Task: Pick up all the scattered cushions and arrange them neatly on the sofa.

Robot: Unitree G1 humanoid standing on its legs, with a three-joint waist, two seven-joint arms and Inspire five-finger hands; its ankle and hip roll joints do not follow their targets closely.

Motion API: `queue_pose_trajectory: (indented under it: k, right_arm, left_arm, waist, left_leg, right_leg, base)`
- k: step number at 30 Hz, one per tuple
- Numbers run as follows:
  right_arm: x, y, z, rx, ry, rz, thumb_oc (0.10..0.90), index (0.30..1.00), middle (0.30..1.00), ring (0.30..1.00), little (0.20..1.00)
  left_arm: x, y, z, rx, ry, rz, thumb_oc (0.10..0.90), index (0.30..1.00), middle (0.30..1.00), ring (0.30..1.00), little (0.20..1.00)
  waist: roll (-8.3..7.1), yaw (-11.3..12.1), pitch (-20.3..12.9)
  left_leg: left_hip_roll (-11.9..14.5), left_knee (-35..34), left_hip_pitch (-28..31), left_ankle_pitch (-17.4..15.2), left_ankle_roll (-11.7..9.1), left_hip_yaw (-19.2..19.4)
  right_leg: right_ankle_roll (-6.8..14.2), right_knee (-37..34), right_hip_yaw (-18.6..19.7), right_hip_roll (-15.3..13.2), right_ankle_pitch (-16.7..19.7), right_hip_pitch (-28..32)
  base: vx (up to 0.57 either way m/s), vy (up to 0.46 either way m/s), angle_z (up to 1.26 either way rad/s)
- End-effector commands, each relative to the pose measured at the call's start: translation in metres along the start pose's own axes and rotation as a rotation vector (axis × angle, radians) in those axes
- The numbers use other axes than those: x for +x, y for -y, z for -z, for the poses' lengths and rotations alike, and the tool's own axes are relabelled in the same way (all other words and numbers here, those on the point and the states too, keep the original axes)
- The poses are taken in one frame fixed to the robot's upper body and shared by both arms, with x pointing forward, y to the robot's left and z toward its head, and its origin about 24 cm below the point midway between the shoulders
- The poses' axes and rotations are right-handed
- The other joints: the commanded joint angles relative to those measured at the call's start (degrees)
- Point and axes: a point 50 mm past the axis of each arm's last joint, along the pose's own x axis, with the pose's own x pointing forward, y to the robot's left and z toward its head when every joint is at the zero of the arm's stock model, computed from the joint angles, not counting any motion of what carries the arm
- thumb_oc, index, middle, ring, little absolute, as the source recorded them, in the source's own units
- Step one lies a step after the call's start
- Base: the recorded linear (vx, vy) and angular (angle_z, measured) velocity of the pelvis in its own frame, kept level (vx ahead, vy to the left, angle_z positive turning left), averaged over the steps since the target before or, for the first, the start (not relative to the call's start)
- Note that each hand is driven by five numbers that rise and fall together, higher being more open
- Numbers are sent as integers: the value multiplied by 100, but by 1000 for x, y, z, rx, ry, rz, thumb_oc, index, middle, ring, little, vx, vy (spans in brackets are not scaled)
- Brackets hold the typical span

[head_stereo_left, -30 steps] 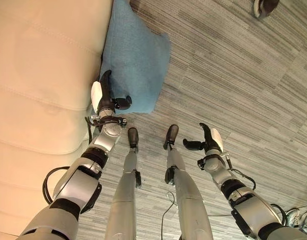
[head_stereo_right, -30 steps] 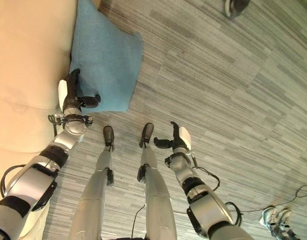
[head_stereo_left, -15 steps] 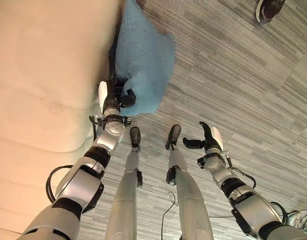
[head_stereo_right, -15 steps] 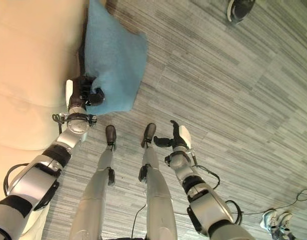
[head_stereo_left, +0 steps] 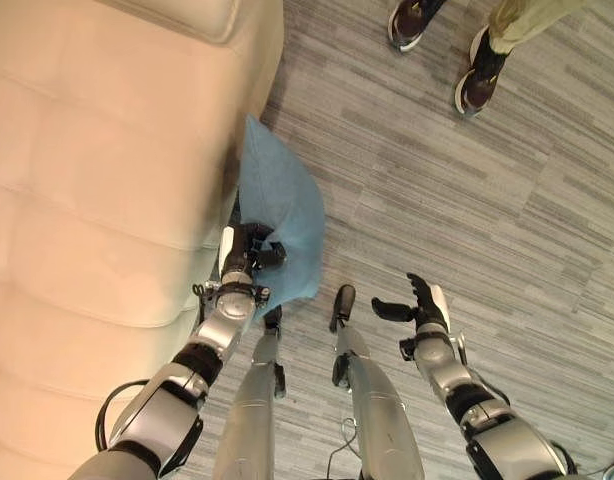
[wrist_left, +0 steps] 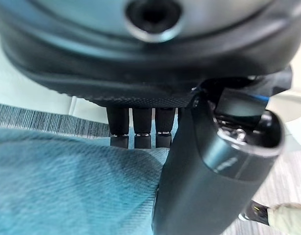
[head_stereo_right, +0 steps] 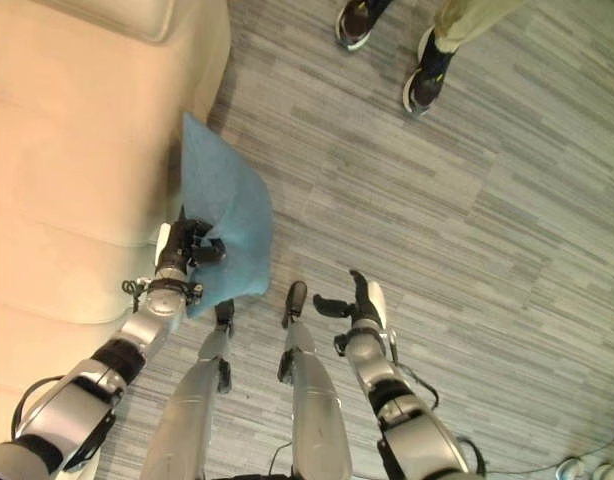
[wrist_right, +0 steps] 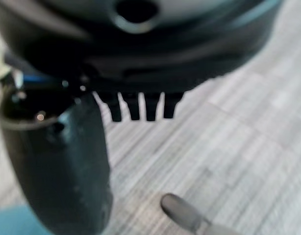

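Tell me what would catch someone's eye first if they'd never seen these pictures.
Most striking is the blue cushion, gripped at its lower edge by the left hand and hanging beside the front of the cream sofa on the robot's left. The right hand is open over the grey striped floor and holds nothing. Ahead, at the far edge of the scene, stand a person's shoes.
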Motion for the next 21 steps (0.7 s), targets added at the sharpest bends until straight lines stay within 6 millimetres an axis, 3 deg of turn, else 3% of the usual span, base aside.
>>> queue_pose_trajectory:
  k: [1,7,8,16,19,20,21]
  right_arm:
    - [-17,37,52,67,-118,87,800,900,900,900,900]
    - [-30,44,71,140,-155,79,800,900,900,900,900]
    - [-35,41,70,169,-134,33,800,900,900,900,900]
    - [-44,33,56,266,-35,-82,800,900,900,900,900]
    - [-50,29,48,336,6,-149,800,900,900,900,900]
    - [-31,77,43,437,16,-64,800,900,900,900,900]
    - [-31,77,43,436,17,-64,800,900,900,900,900]
  left_arm:
    - [-12,21,-87,-140,432,112,400,300,300,300,300]
    - [-31,13,-95,-97,542,184,400,300,300,300,300]
    - [-41,4,-102,-59,609,220,400,300,300,300,300]
    - [-60,-19,-127,-11,759,272,400,300,300,300,300]
    - [-73,-26,-146,-4,858,316,400,300,300,300,300]
    - [-75,-30,-159,24,899,388,400,300,300,300,300]
    - [-75,-30,-159,24,899,388,400,300,300,300,300]
  waist:
    - [477,-63,-385]
    - [771,17,-802]
    - [920,74,-1066]
    - [1161,174,-1554]
    - [1323,237,-1815]
    - [1292,305,-1984]
    - [1299,294,-1993]
  left_leg:
    - [-168,253,111,-608,-141,-215]
    - [-157,-234,611,-406,-209,-304]
    - [-131,-440,905,-327,-242,-322]
    - [-101,-589,1307,-235,-311,-430]
    - [-108,-603,1517,-205,-372,-508]
    - [-104,-604,1628,-223,-432,-585]
    - [-106,-611,1611,-200,-428,-595]
  right_leg:
    - [571,342,-10,-303,-822,575]
    - [558,-12,-220,-213,-897,1178]
    - [558,-170,-316,-155,-906,1467]
    - [523,-371,-493,-62,-973,1985]
    - [491,-413,-640,-41,-1054,2296]
    - [481,-466,-774,-11,-1120,2512]
    - [483,-481,-787,-10,-1095,2503]
  base:
    - [2,-62,13]
    - [11,-68,13]
    - [40,-84,8]
    - [33,-61,18]
    - [45,-56,15]
    - [57,-99,19]
    - [56,-116,26]
